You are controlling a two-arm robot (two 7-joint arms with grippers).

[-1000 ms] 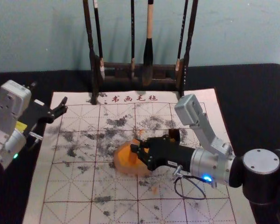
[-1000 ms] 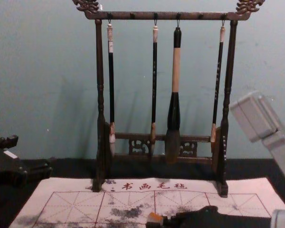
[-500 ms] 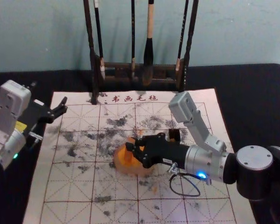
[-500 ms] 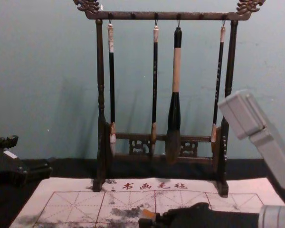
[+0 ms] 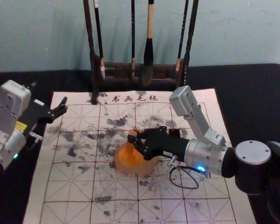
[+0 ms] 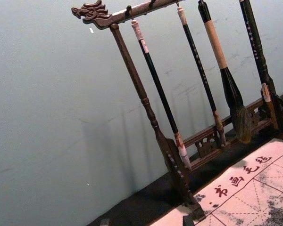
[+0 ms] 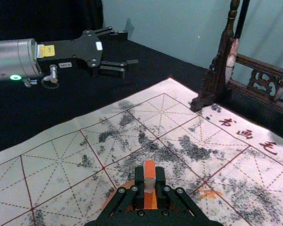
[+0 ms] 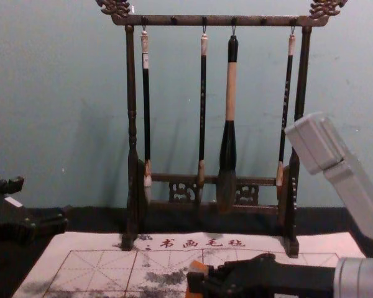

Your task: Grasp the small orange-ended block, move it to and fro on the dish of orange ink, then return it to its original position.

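- Block in head view: near upright over dish, pinched by right gripper; left gripper idle, spread, by mat's left edge.
- Right wrist view: long axis upward, orange end topmost.
- Chest view: nearly vertical.

The right tool has shifted — orange-ended block with it — over the dish.

Head view looks down, chest level, wrists aslant, right close over mat; all share rack.
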